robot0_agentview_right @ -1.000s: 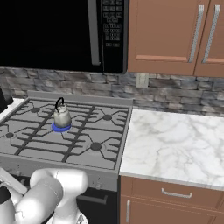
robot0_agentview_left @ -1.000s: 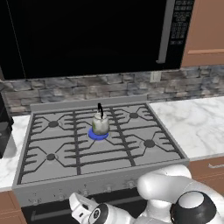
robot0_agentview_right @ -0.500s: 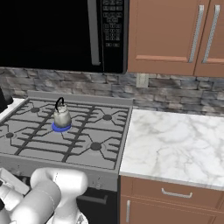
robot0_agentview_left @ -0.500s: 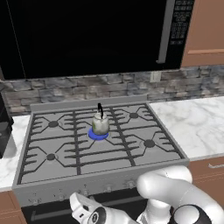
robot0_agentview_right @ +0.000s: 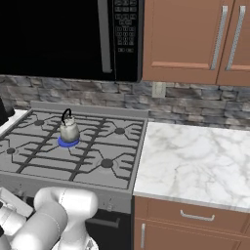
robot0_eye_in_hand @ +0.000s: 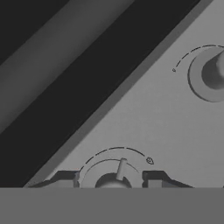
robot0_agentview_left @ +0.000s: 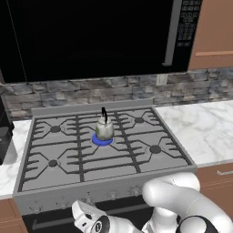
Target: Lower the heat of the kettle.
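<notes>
Looking along our gripper, we see its two fingertips parted at nine and three o'clock of a stove knob, not pinching it. The kettle sits on a blue burner ring at the stove centre. Another knob lies toward two o'clock.
</notes>
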Robot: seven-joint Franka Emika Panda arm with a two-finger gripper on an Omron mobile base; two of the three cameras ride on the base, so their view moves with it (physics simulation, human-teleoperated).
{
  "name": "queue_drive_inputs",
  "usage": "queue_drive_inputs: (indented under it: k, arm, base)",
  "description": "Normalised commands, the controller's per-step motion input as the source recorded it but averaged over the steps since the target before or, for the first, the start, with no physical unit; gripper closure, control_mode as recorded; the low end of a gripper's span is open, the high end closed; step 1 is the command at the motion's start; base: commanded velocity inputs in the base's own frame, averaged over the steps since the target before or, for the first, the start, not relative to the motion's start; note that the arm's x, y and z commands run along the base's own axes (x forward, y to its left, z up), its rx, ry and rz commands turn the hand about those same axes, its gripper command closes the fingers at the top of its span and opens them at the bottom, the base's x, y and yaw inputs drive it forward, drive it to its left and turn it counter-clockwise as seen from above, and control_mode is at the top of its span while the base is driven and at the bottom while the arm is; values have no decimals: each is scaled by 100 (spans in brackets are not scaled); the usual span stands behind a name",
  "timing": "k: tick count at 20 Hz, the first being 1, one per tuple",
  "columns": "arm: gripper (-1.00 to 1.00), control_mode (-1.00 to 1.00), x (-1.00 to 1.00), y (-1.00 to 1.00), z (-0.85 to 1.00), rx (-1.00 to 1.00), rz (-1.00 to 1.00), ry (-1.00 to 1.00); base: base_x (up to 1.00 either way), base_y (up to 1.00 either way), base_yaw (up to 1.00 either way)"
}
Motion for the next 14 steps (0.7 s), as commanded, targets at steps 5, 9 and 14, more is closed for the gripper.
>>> queue_drive_inputs:
  k: [5, 9, 14]
  arm:
    - [100, -100, 0, -22, 0, 8, 2, 0]
    - [100, -100, 0, -33, 0, 24, 0, -12]
    - [100, -100, -1, -11, 2, 34, 0, -19]
  base:
    - [0, 0, 0]
    - [0, 0, 0]
    - [0, 0, 0]
